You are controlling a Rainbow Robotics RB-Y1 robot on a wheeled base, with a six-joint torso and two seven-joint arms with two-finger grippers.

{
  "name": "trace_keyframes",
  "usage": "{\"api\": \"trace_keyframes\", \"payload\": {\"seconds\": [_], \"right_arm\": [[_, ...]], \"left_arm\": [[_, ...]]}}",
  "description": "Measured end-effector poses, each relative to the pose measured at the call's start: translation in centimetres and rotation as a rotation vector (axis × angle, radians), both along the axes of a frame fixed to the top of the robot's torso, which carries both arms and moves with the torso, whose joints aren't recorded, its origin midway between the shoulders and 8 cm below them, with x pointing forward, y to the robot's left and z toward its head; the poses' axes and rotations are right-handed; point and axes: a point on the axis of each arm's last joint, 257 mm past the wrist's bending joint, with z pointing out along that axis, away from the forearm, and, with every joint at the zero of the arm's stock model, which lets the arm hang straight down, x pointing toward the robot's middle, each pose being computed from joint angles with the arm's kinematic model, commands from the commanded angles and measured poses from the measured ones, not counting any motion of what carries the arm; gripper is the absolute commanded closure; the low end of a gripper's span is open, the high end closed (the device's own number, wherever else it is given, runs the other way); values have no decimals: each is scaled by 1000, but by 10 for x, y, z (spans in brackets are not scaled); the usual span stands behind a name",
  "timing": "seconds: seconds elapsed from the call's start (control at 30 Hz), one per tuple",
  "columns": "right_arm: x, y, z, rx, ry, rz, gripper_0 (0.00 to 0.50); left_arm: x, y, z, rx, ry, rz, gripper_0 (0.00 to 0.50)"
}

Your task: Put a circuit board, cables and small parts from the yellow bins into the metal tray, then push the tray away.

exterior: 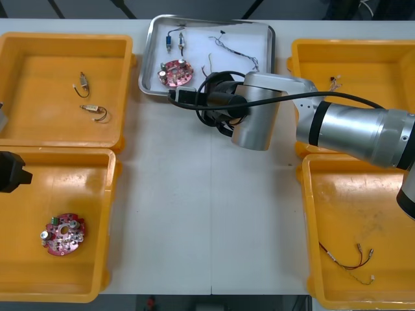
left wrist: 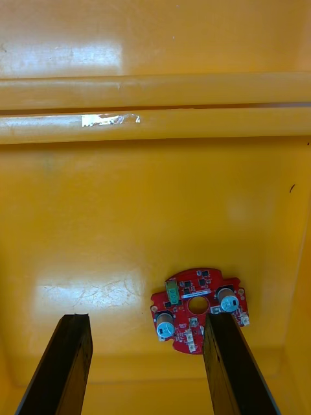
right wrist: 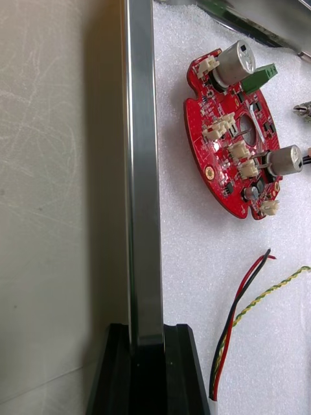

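Right wrist view: right fingers clamp tray rim.
Left fingers wide, empty; slip mid-push could skew tray.

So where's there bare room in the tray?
Bare white floor lies between the small metal parts and the blue-and-white cable. The metal tray's near-left is crowded: circuit board, red-and-black cable, and the right gripper shut on the near rim. The left gripper hovers open over a yellow bin.

Four yellow bins, one metal tray, two circuit boards
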Motion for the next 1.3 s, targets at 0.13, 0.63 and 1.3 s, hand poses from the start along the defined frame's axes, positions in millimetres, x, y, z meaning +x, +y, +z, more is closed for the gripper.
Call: {"api": "trace_keyframes", "payload": {"seconds": [0.13,0.63,1.3], "right_arm": [[0,0,0,1,0,1,500],[1,0,6,17,6,-2,0],[-51,-39,64,44,119,-99,0]], "left_arm": [[0,0,0,0,0,0,0],[0,0,0,0,0,0,0],[0,0,0,0,0,1,0]]}}
